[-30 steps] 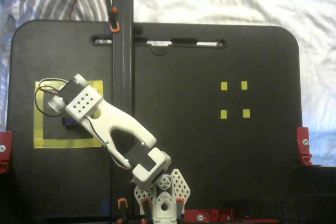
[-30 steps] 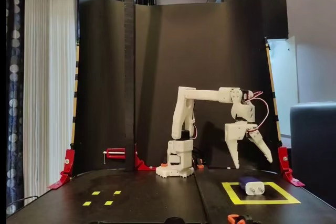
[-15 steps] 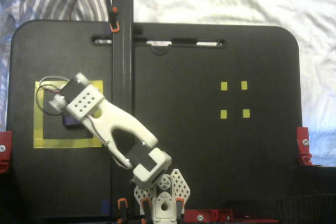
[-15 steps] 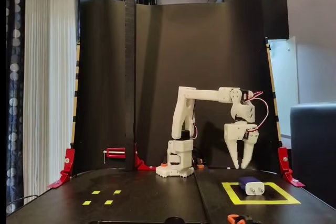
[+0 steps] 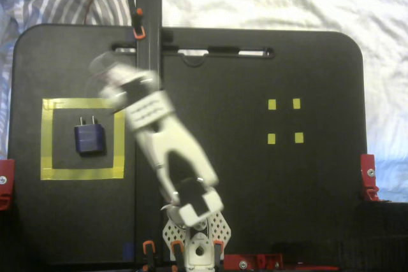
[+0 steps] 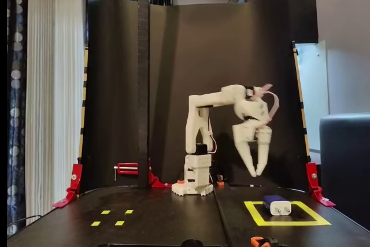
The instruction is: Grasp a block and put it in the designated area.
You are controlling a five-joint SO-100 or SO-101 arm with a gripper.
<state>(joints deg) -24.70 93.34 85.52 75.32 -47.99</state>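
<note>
The block [image 5: 90, 138] is a small navy cuboid with two silver prongs. It lies flat inside the designated area [image 5: 83, 173], a square of wide yellow tape at the left of the black board. It also shows in the other fixed view [image 6: 277, 205], inside the tape square [image 6: 254, 212]. My white gripper [image 6: 255, 173] hangs in the air above and behind the square, pointing down. Its fingertips [image 6: 252, 169] almost meet and hold nothing. In the top-down fixed view the gripper [image 5: 105, 68] is blurred, just beyond the square's far edge.
Four small yellow tape squares [image 5: 284, 120] sit on the right half of the board. A black vertical post [image 5: 148, 23] stands at the back middle. Red clamps [image 5: 368, 176] hold the board's edges. The arm's base [image 5: 194, 240] is at the front middle.
</note>
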